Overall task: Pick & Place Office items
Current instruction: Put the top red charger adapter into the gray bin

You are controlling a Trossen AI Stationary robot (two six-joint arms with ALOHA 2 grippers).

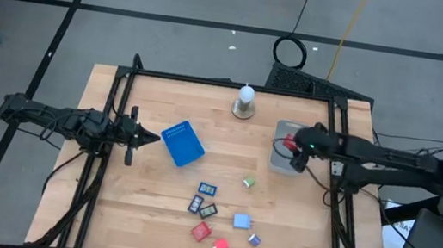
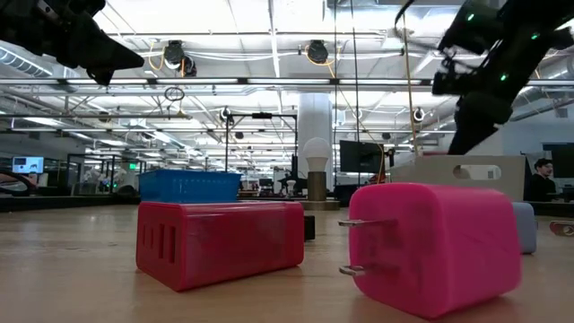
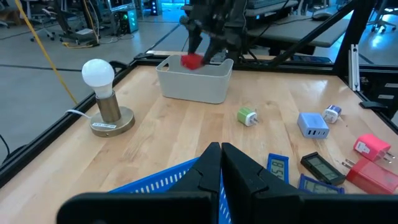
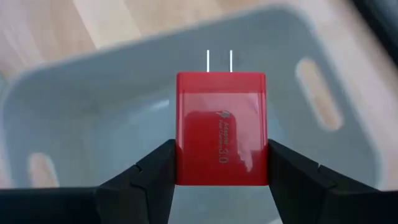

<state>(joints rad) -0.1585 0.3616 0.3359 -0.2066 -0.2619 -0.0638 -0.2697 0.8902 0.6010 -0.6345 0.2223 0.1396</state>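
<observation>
In the high view, the right gripper [image 1: 296, 146] sits at the right of centre above a grey bin [image 1: 278, 158], clenched on a red charger [image 1: 290, 140]; its dark arm stretches in level from the right edge. The left gripper [image 1: 150, 138] points rightward at middle left, fingers pressed together with nothing between them, its tip just short of a blue basket [image 1: 182, 143]. The other office items [image 1: 221, 220] lie scattered on the pale wooden table [image 1: 140, 208] in the lower centre of the frame. In the low view, a glossy red block [image 2: 220, 242] and a matte pink plug [image 2: 435, 247] with two metal prongs fill the foreground, while the right arm hangs at upper right over the bin's slotted wall. In the left wrist view, the closed fingers [image 3: 208, 165] meet at bottom centre above the basket's ribbed rim; farther off, the other arm holds the red piece over the bin at top centre. In the right wrist view, two dark fingers [image 4: 152, 171] grip the smooth, rectangular charger's sides, prongs pointing toward the frame's top, the hollow bin behind it.
</observation>
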